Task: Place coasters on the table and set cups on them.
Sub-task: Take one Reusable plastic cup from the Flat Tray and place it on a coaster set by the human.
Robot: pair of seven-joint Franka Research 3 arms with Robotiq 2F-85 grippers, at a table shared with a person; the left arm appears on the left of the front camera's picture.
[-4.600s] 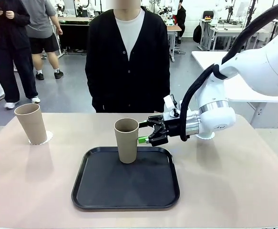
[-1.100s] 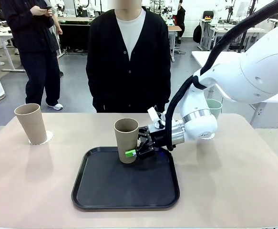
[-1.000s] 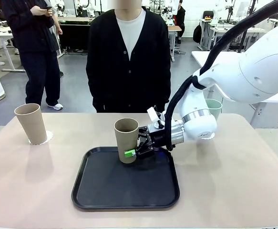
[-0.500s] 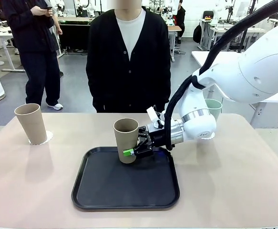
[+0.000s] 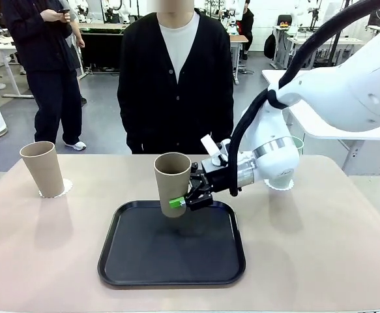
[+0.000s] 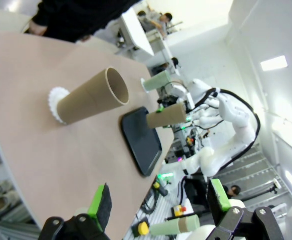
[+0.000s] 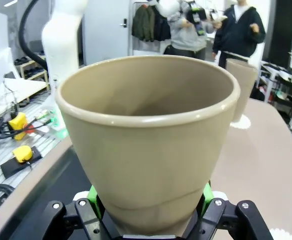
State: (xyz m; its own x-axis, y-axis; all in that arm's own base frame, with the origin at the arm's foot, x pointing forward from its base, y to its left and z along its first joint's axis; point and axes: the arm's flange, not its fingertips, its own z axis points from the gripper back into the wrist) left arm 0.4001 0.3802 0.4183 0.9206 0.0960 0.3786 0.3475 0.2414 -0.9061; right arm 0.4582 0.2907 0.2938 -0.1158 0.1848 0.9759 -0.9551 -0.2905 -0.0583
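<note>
My right gripper (image 5: pixel 182 199) is shut on the lower part of a beige-brown cup (image 5: pixel 172 180), which hangs upright just above the black tray (image 5: pixel 144 267). In the right wrist view this cup (image 7: pixel 151 140) sits between the green pads (image 7: pixel 206 192). A second beige-brown cup (image 5: pixel 42 168) stands on a white scalloped coaster (image 5: pixel 60 190) at the table's (image 5: pixel 40 261) far left. The mint green cup (image 6: pixel 158 80) stands beyond the tray on the right side. Another coaster (image 5: pixel 282 186) peeks out under my right wrist. My left gripper (image 6: pixel 158 200) is open and holds nothing.
A person in a black cardigan (image 5: pixel 175 78) stands at the far edge, hands down. Another person (image 5: pixel 46 59) stands farther back on the left. White tables (image 5: pixel 320 124) lie to the right. Bare tabletop lies left and right of the tray.
My right gripper has closed on the beige-brown cup and lifted it a little off the tray. The other cups and coasters have not moved.
</note>
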